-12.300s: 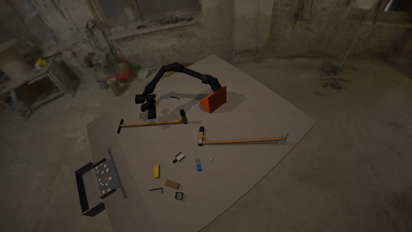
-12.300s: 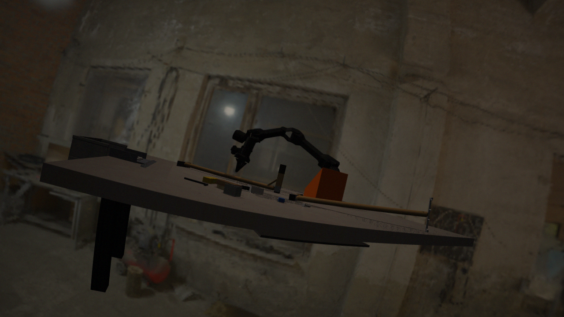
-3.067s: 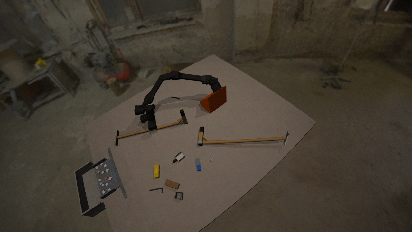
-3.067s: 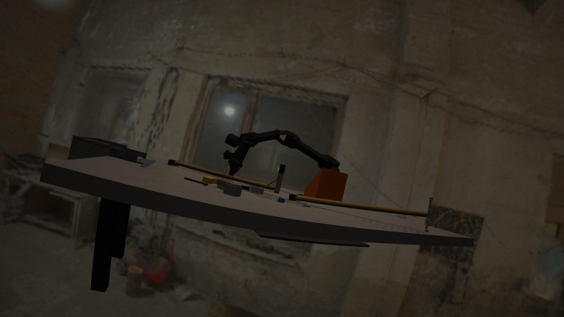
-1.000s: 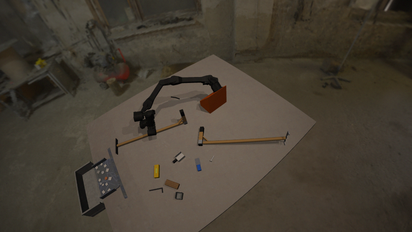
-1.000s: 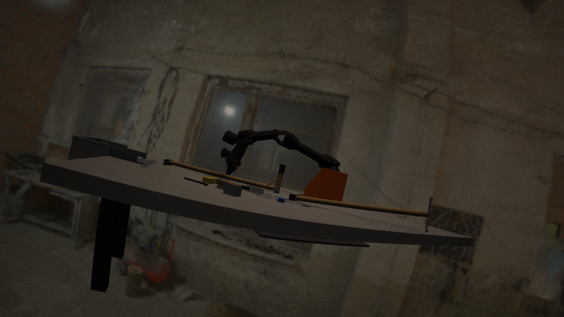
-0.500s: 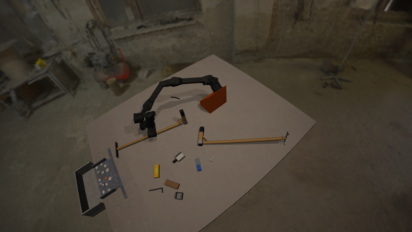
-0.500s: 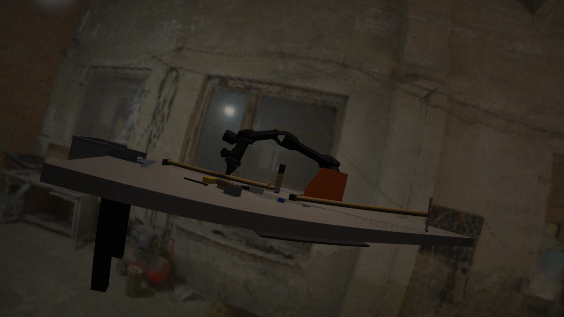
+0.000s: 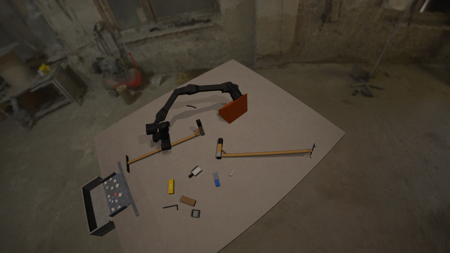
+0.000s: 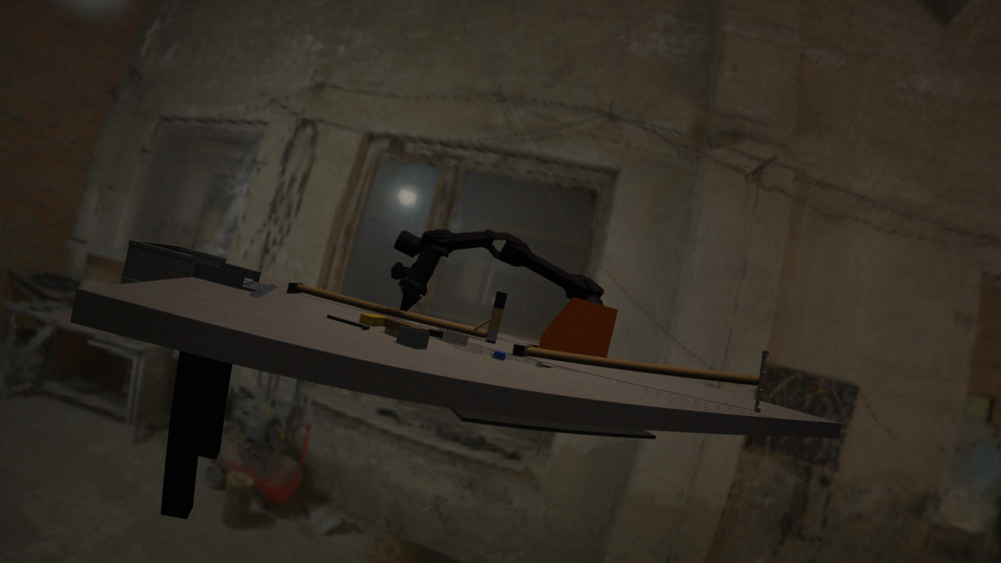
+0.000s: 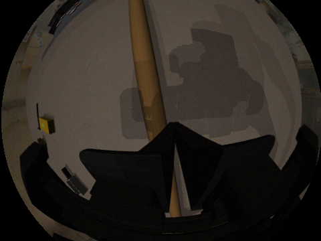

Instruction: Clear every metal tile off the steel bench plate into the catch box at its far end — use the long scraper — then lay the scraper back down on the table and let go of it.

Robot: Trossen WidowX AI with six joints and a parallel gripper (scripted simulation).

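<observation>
The long scraper (image 9: 144,156) (image 10: 335,296) (image 11: 142,60) lies on the table, its flat dark blade (image 9: 127,163) toward the steel bench plate (image 9: 127,188) and its crosspiece (image 9: 200,127) at the other end. My gripper (image 9: 166,148) (image 10: 405,308) (image 11: 173,126) is shut and empty, pointing down at the middle of the handle. In the wrist view its joined tips overlap the handle's right edge; whether they touch it I cannot tell. Several pale metal tiles (image 9: 116,185) and one orange disc (image 9: 115,194) lie on the plate. The dark-walled catch box (image 9: 90,211) (image 10: 157,264) adjoins the plate's far end.
A rake-ended tool (image 9: 264,153) (image 10: 644,366) lies to the right. Nearer the front lie a yellow block (image 9: 171,186) (image 11: 47,124), a wooden block (image 9: 187,200), a black angled key (image 9: 170,206), a blue-handled tool (image 9: 217,182) and a small pan-like tool (image 9: 196,170). An orange block (image 9: 236,110) stands by the arm's base.
</observation>
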